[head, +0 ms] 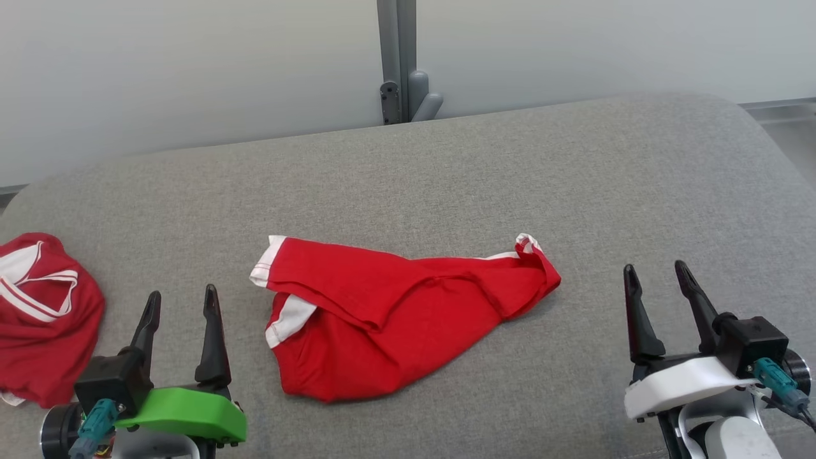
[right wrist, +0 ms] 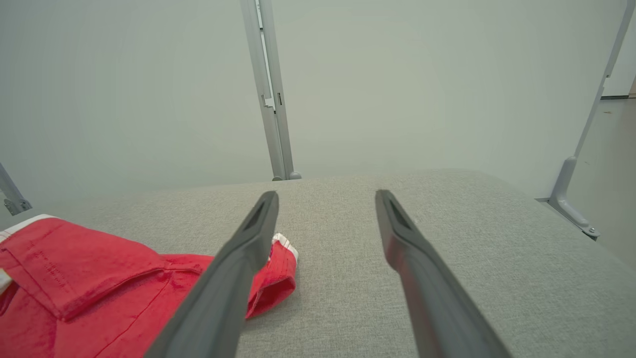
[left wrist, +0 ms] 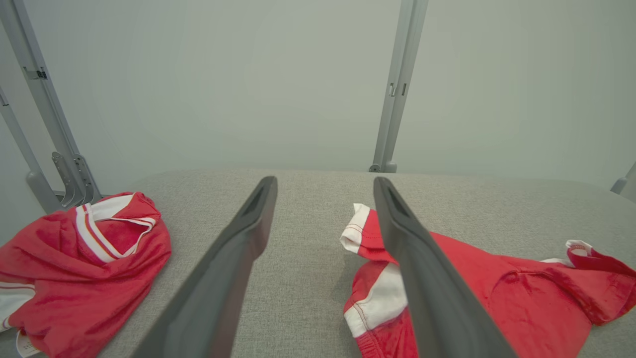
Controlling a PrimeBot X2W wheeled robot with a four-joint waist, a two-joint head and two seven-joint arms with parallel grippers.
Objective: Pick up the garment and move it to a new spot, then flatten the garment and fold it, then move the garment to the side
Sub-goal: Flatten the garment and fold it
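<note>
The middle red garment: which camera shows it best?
The head view: the whole middle garment lies in sight. The left wrist view has a finger across it; the right wrist view cuts off one end.

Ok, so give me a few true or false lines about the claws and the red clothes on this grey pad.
1. The left claw is open and empty. True.
2. The right claw grips the middle garment. False: the right claw is open and stands apart from it, off to its right.
3. Two red garments lie on the pad. True.
4. The middle garment is folded into a neat square. False: it lies crumpled, with a white-edged part turned over.
5. The other garment lies at the robot's right. False: it lies at the left edge, beside the left claw.
</note>
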